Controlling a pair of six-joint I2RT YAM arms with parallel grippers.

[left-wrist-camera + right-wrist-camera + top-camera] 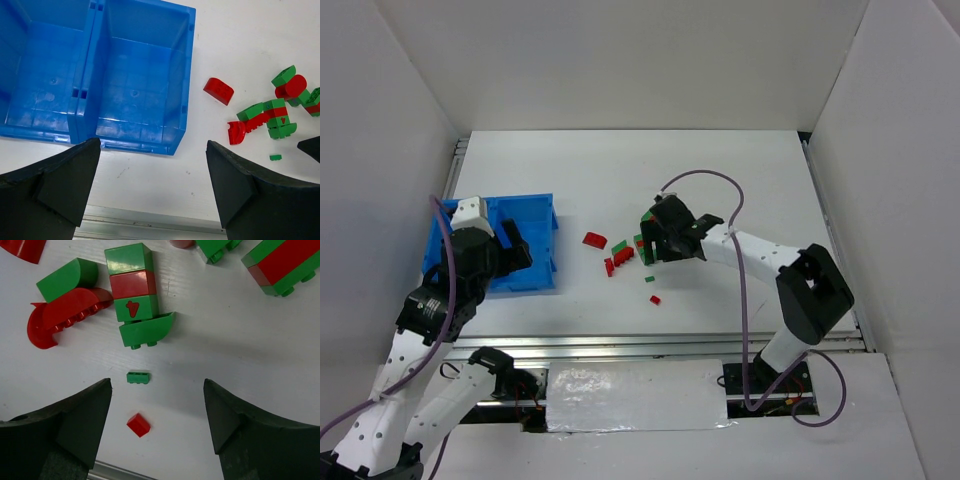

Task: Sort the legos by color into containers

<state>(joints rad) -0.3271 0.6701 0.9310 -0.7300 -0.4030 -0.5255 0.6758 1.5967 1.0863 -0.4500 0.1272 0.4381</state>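
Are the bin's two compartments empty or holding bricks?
Empty where visible: both blue bin compartments show bare floors; the legos lie outside.

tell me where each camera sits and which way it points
top external: above and behind the robot, facing down at the table; left arm and right arm show.
left wrist: above the blue bin, facing down; left gripper at bottom.
right wrist: low over the legos, facing down; right gripper at bottom.
shared: both wrist views show the small green brick.

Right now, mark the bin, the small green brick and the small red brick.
bin (pixel 87 60): left wrist view, on its middle wall.
small green brick (pixel 138 377): right wrist view, on its top face.
small red brick (pixel 138 425): right wrist view, on its middle.
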